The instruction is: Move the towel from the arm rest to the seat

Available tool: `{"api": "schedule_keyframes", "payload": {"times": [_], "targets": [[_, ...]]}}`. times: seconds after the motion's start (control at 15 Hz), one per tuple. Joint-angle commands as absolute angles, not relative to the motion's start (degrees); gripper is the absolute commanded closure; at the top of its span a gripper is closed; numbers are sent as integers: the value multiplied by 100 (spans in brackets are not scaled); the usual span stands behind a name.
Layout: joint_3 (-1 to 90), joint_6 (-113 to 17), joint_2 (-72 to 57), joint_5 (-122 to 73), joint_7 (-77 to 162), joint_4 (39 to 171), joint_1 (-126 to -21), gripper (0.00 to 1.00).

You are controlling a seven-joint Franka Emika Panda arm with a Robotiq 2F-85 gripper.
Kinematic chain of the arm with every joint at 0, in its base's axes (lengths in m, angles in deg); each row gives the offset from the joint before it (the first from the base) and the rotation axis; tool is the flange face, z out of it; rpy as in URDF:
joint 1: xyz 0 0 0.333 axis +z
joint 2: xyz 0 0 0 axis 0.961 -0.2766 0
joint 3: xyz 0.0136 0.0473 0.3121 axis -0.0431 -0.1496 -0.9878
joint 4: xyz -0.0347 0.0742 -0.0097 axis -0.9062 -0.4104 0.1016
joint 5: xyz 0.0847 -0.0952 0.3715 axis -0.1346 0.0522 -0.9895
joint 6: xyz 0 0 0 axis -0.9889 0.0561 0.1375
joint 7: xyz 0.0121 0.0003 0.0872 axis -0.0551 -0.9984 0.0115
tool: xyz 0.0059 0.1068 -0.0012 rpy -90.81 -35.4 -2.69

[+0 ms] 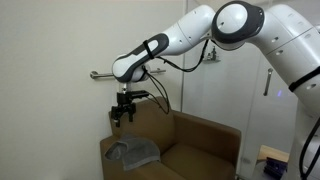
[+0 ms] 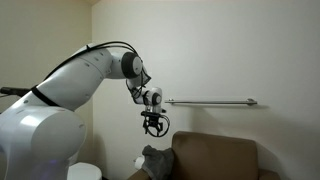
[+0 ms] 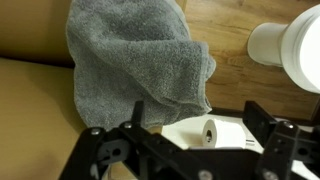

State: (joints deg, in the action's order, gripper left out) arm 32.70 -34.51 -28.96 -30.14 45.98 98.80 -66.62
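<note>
Claw (image 1: 123, 112) hangs in the air above the arm rest (image 1: 112, 148), apart from everything. In the wrist view the fingers (image 3: 137, 112) stand spread wide with nothing between them, so I read the claw (image 3: 195, 118) as apart and empty.

Towel (image 1: 135, 152): grey, bunched, lying over the arm rest at the near corner of the brown chair (image 1: 205, 135). Not yet on the seat (image 1: 197, 160). In an exterior view the towel (image 2: 155, 160) sits almost straight below the claw (image 2: 154, 125). In the wrist view the towel (image 3: 140, 60) fills the upper middle, one edge hanging off the tan arm rest (image 3: 30, 100) toward the wooden floor (image 3: 230, 20).

Why this pose, as I judge it: wide fingers pointing down suit a straight drop onto soft cloth, pinching a fold at the heaped middle, not the thin hanging edge.

Step in hand: approach, before the grasp. Task barely begun.

Beside the chair: a paper roll (image 3: 208, 132) on something white; a wall rail (image 2: 210, 102) behind. Both are off the likely path to the seat.

Risk: a shallow pinch could let the cloth slip during the carry.
</note>
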Motion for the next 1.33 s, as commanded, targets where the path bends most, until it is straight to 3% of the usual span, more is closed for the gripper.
{"api": "schedule_keyframes", "payload": {"times": [0.0,1.27], "targets": [[3370,-4308,-3035,-3065,4415,10217,-6517,0],[3685,-4860,-3810,-2936,3652,10181,-6149,0]]}}
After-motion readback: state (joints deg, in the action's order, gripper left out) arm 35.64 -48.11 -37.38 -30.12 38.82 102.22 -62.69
